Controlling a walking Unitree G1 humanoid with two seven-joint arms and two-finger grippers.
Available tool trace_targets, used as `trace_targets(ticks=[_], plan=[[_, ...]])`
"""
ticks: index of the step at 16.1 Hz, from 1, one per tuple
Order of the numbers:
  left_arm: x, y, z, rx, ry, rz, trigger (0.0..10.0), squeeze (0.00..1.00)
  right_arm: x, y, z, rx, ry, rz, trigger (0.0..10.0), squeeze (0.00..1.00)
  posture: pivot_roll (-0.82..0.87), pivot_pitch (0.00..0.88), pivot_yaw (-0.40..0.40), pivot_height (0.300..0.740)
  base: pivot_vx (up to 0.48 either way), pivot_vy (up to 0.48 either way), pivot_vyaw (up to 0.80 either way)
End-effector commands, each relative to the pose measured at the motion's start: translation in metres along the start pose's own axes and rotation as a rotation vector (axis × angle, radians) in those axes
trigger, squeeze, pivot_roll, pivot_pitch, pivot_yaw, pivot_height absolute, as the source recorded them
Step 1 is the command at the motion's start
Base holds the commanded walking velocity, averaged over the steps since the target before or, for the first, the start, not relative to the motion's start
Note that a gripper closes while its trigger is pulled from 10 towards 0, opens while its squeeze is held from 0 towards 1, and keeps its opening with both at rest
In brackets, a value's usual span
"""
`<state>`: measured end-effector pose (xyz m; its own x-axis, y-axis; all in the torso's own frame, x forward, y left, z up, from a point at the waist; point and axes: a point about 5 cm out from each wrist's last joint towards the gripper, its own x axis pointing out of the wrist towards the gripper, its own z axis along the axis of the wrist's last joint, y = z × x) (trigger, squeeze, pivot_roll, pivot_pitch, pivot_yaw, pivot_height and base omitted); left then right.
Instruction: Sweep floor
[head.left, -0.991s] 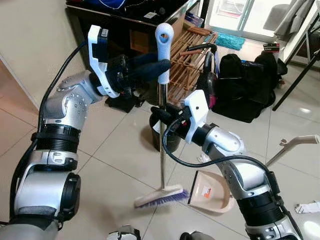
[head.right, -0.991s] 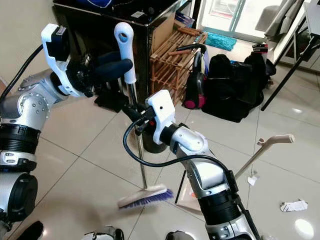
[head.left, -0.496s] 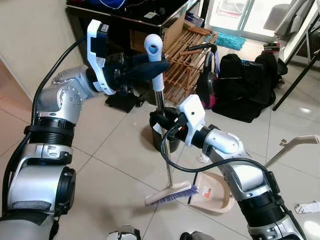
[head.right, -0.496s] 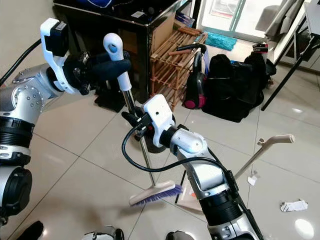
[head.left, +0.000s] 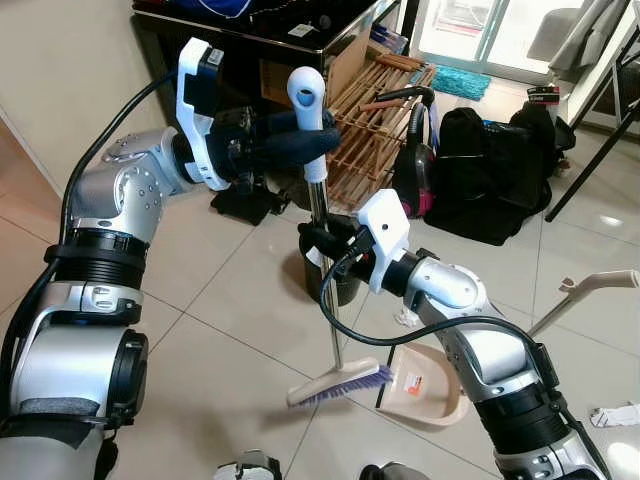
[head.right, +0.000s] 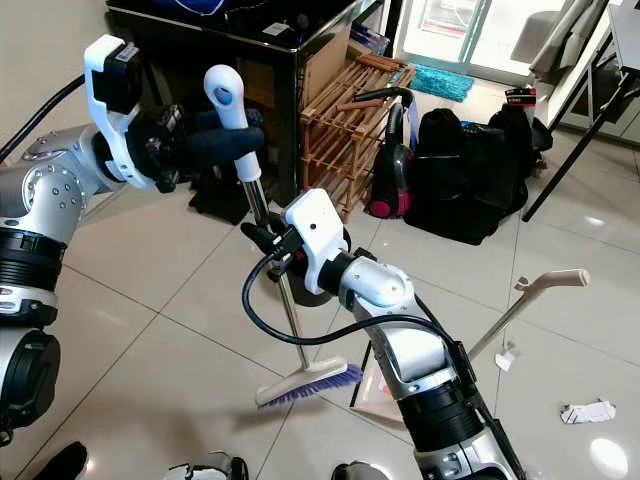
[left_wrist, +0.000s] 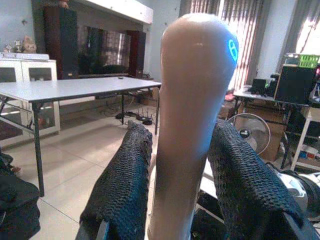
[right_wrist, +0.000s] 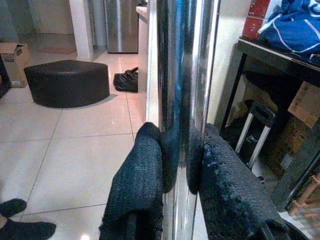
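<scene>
We hold the broom (head.left: 322, 240) in both grippers. Our left gripper (head.left: 300, 147) is closed around the white plastic grip at the top of the handle, just below its blue-rimmed hanging hole; the left wrist view shows a black finger (left_wrist: 120, 190) pressed on either side of that grip. Our right gripper (head.left: 318, 238) sits lower down and is clamped on the shiny metal pole, whose chrome runs between the fingers (right_wrist: 137, 185) in the right wrist view.

Below the right gripper the pole slants down to the broom head (head.left: 338, 384), a pale block with purple bristles resting on the tiled floor (head.left: 230, 330). Just beside the bristles, on the right gripper's side, a beige dustpan (head.left: 425, 385) lies flat with its mouth toward the brush and its long handle angling away.

Further out past the right arm, a crumpled scrap of white paper (head.left: 613, 414) lies on the tiles, and a smaller white bit (head.left: 407, 317) sits near the dustpan. Beyond the left gripper stand a dark bin (head.left: 330, 270), a wooden rack (head.left: 375, 110) and black bags (head.left: 490, 170).

We judge the sweeping to be mid-way: the brush is at the pan, but the scraps remain uncollected.

The broom looks light and stiff, with short bristles.
</scene>
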<state>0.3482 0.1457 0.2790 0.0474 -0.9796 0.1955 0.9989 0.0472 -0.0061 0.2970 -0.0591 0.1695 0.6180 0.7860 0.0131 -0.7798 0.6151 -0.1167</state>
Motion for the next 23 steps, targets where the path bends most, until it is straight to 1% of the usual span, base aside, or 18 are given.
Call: trace_targets(ticks=[1,15,16,18,23], plan=[[0.0010,0.0002,0.0036,0.008,0.024,-0.011,10.0,0.00,0.0010,0.0023,0.0035,-0.020,-0.022,0.018,0.0,0.00,-0.01,0.031,0.022,0.740,0.000,0.000,0.00],[0.0008,0.0003,0.0035,0.007,0.028,-0.014,10.0,0.00,0.0013,0.0025,0.0035,-0.020,-0.023,0.020,0.0,0.00,-0.01,0.031,0.023,0.740,0.000,0.000,0.00],[0.0018,0.0014,0.0039,0.005,0.032,-0.019,9.8,0.00,0.0019,0.0045,0.0028,-0.027,-0.019,0.032,0.0,0.00,-0.01,0.042,0.026,0.740,0.000,0.000,0.00],[0.0038,0.0032,0.0046,0.005,0.039,-0.024,10.0,0.00,0.0022,0.0078,0.0007,-0.058,-0.002,0.056,0.0,0.00,-0.01,0.043,0.028,0.740,0.000,0.000,0.00],[0.0040,0.0032,0.0045,0.006,0.040,-0.024,10.0,0.00,0.0021,0.0079,0.0003,-0.063,0.001,0.057,0.0,0.00,-0.01,0.043,0.028,0.740,0.000,0.000,0.00]])
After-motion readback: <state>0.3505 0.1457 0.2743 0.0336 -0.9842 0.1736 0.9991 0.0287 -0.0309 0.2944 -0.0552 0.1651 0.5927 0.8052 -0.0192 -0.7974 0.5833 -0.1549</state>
